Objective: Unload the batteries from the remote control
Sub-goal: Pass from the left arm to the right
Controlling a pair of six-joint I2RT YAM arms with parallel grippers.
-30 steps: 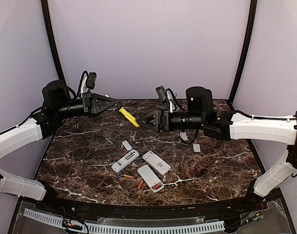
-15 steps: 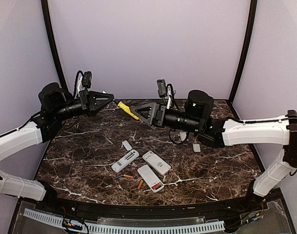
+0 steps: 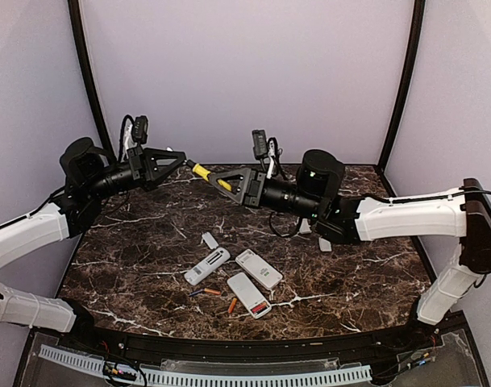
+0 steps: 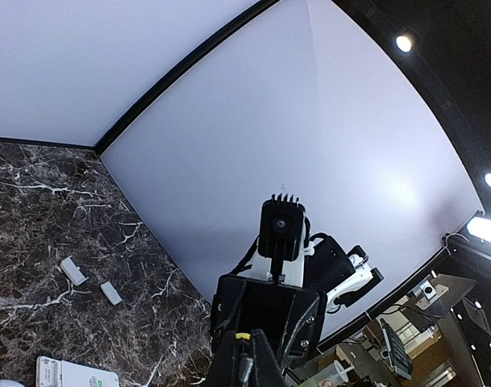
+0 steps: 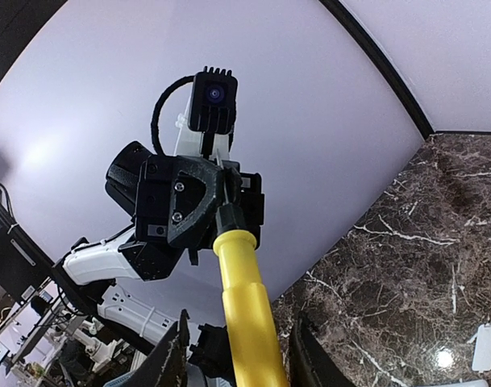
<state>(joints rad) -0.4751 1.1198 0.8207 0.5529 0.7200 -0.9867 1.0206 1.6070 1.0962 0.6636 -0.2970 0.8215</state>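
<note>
Three batteries [image 3: 212,292], one blue, the other two orange, are seen lying loose near the middle of the near edge of the desk [image 3: 374,266]. They lie just beside three white remote controls [image 3: 250,295]. A small white cover [image 3: 210,239] is laid just behind the remotes. A yellow-handled screwdriver [image 5: 241,274] is held in the air above the far part of the desk. Its metal shaft is pinched by the left tool [image 5: 222,197], which is pressed together on it. The right tool [image 5: 239,339] is spread, with its fingers [image 5: 174,355] set on either side of the handle and gaps visible.
</note>
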